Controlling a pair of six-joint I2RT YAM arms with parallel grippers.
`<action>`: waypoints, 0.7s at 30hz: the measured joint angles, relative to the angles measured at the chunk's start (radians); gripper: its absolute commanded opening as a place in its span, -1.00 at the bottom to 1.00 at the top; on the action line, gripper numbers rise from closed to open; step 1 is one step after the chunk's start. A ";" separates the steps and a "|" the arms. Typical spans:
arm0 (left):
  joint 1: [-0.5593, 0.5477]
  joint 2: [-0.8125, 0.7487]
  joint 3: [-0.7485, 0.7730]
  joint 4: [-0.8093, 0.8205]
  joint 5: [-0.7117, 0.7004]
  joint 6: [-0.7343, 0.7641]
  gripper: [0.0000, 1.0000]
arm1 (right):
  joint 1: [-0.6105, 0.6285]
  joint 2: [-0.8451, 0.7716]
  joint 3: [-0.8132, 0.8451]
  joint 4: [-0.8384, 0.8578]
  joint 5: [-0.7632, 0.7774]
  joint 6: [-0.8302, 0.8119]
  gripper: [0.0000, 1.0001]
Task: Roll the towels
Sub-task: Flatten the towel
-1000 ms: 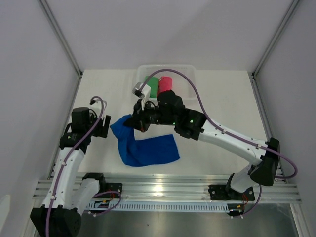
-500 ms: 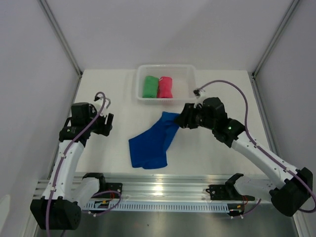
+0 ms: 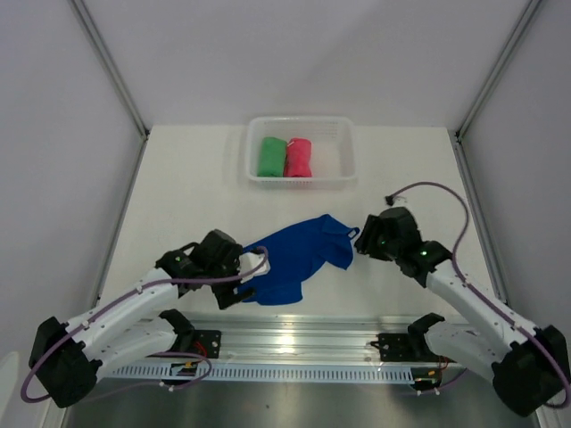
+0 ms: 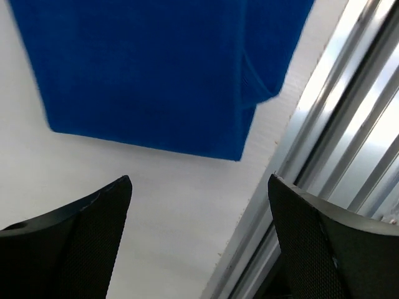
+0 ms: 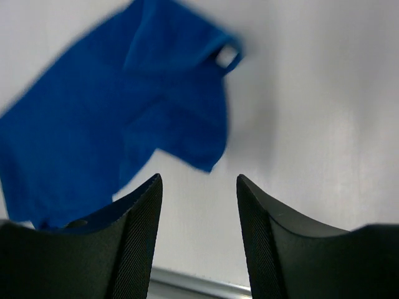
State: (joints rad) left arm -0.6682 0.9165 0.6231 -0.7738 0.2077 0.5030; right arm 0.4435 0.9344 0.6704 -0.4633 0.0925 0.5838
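Top external view: left tool [image 3: 257, 270] and right tool [image 3: 360, 239] gape empty beside the rumpled blue towel [image 3: 302, 255], whose seemingly doubled corner may roll crooked.

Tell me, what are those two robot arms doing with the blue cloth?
They are rolling up towels. The green towel and the pink towel already sit rolled, side by side, in the white basket. The blue towel lies rumpled on the table, not yet rolled. The left gripper is at its left end and the right gripper at its right end. Both are open, and neither holds the towel.
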 measured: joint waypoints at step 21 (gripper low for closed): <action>-0.139 0.083 -0.182 0.330 -0.254 0.020 0.69 | 0.217 0.467 -0.039 0.281 0.094 0.033 0.27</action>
State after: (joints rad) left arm -0.8074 0.9997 0.4412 -0.4442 -0.0467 0.5232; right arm 0.6605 1.4017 0.6319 -0.1822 0.1867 0.6167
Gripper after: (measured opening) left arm 0.845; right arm 0.649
